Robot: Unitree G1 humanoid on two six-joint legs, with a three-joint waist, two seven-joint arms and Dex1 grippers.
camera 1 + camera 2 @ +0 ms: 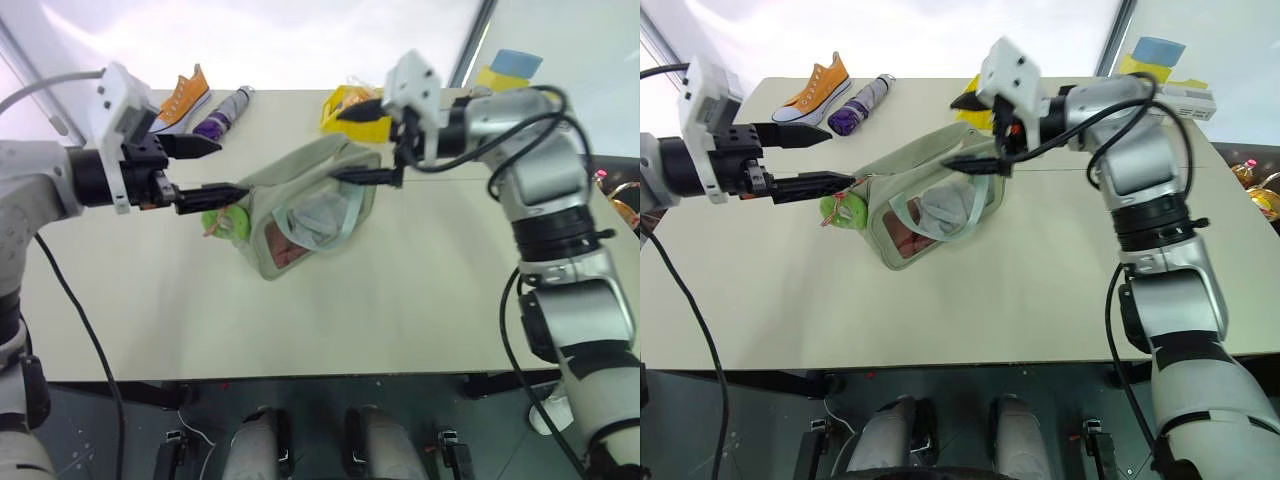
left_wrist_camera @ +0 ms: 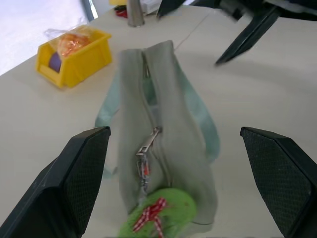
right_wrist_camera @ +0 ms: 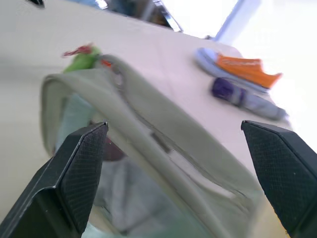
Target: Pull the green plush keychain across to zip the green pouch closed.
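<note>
Strong daylight pours in from the far side, washing the background beyond the bench (image 1: 420, 300) to near white. The bench top is evenly lit, with soft, faint shadows. The right wrist view is blurred, the green pouch (image 3: 163, 148) smeared. The left wrist view is softly focused, its far edge hazy.

pouch (image 1: 930, 215) mid-table (image 1: 1040, 310), keychain (image 1: 843, 212) at its left end — shoe (image 1: 815, 88), folded umbrella behind
</note>
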